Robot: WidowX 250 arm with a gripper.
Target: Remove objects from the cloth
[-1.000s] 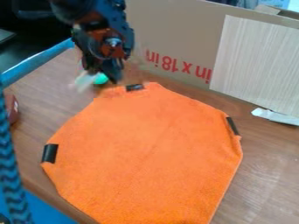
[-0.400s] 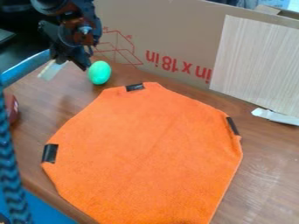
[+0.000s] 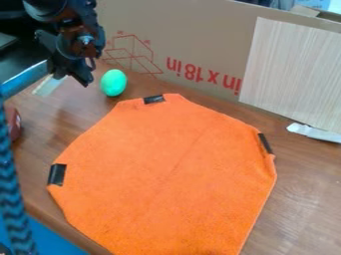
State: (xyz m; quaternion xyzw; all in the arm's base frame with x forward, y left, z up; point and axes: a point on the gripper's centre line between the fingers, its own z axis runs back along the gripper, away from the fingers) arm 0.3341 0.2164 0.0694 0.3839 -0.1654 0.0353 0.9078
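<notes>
From my post, I have the fingers (image 3: 82,76) at the far left, nearly closed with nothing gripped between them. The green egg (image 3: 114,82) sits on the table (image 3: 50,117), just beside the far left edge of the orange cloth (image 3: 166,174). Behind the egg I see the cardboard (image 3: 200,45) standing along the far side.

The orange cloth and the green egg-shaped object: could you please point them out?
Orange cloth (image 3: 166,169): camera view, middle of its upper face.
Green egg-shaped object (image 3: 114,82): camera view, middle of its visible side.
</notes>
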